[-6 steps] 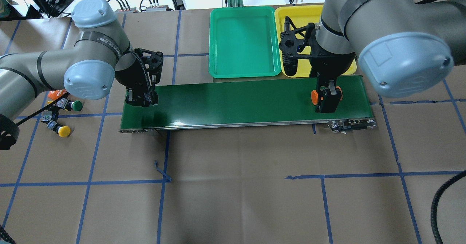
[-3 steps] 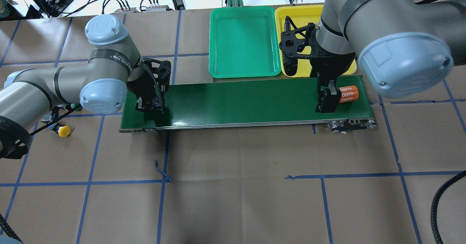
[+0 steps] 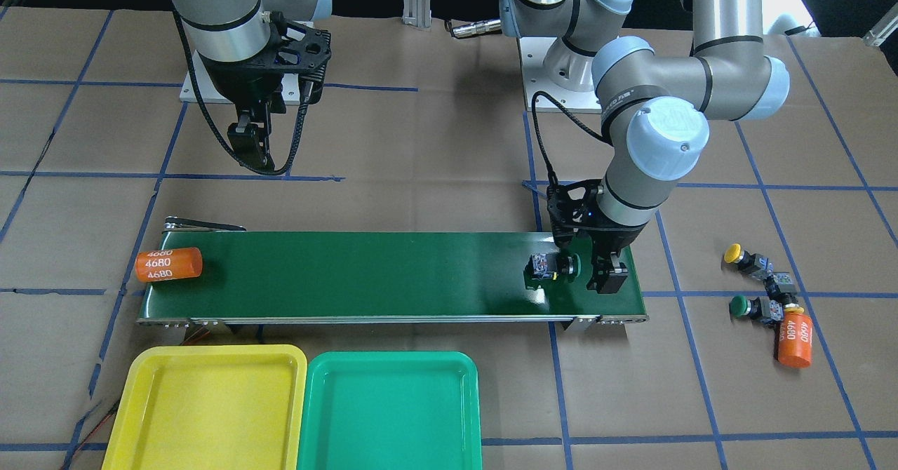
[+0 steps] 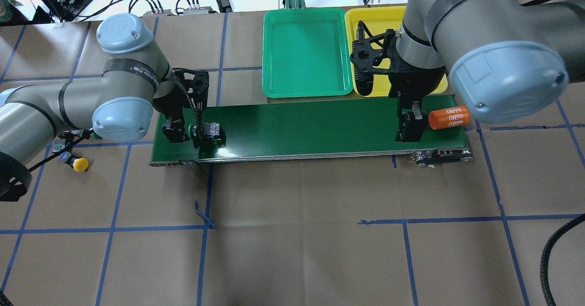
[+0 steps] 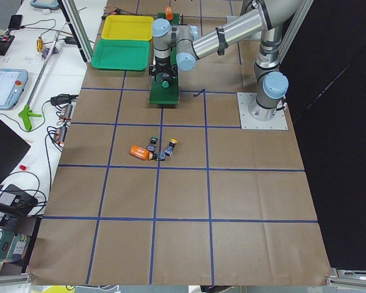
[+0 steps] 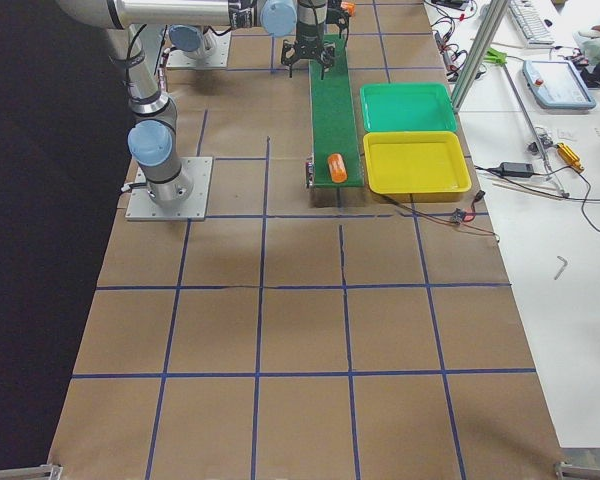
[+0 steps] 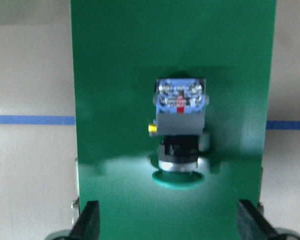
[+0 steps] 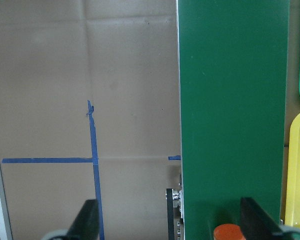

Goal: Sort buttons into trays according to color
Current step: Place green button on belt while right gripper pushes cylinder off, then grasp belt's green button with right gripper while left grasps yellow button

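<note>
A green button (image 4: 211, 131) lies on its side on the dark green belt's left end, body away from the wrist camera (image 7: 181, 117). My left gripper (image 4: 183, 135) is open and empty just behind its cap, also seen in the front view (image 3: 598, 275). My right gripper (image 4: 410, 130) is open and empty above the belt's right end. A yellow button (image 3: 733, 252) and a second green button (image 3: 738, 306) lie on the table off the belt's left end. The green tray (image 4: 304, 52) and yellow tray (image 4: 374, 18) stand empty beyond the belt.
An orange "4680" cylinder (image 4: 448, 118) lies on the belt (image 4: 311, 128) at its right end, beside the right gripper. Another orange cylinder (image 3: 795, 340) lies by the loose buttons. Cables and tools sit past the table's far edge.
My left gripper opened over the belt and left the green button lying there. The orange cylinder by the right gripper moved right.
</note>
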Controlling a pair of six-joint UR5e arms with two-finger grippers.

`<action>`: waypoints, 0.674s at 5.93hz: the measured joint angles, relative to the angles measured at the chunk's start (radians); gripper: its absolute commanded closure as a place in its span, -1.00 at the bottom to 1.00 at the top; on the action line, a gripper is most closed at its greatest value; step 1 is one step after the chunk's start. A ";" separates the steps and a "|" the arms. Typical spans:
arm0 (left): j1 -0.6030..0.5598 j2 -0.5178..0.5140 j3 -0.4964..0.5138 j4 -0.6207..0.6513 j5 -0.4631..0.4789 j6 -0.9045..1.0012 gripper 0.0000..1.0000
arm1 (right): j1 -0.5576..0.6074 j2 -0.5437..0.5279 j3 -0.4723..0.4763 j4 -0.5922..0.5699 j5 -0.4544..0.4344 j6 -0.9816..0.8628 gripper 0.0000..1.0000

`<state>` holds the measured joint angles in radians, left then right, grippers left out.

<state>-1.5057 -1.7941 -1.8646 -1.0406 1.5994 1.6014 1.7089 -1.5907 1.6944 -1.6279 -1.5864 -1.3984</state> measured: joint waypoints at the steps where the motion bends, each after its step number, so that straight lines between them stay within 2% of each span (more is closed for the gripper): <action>1: 0.057 0.016 0.027 -0.064 0.001 0.032 -0.95 | 0.000 0.000 0.000 0.000 0.000 -0.002 -1.00; 2: 0.135 0.025 0.054 -0.135 0.000 0.131 -0.95 | 0.000 0.000 0.001 0.000 -0.001 -0.003 -1.00; 4: 0.300 0.026 0.064 -0.184 -0.002 0.425 -0.95 | 0.000 0.000 0.008 -0.002 -0.002 -0.002 -1.00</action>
<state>-1.2061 -1.7686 -1.8010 -1.2244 1.5976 2.0265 1.7089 -1.5907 1.7019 -1.6300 -1.5887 -1.4008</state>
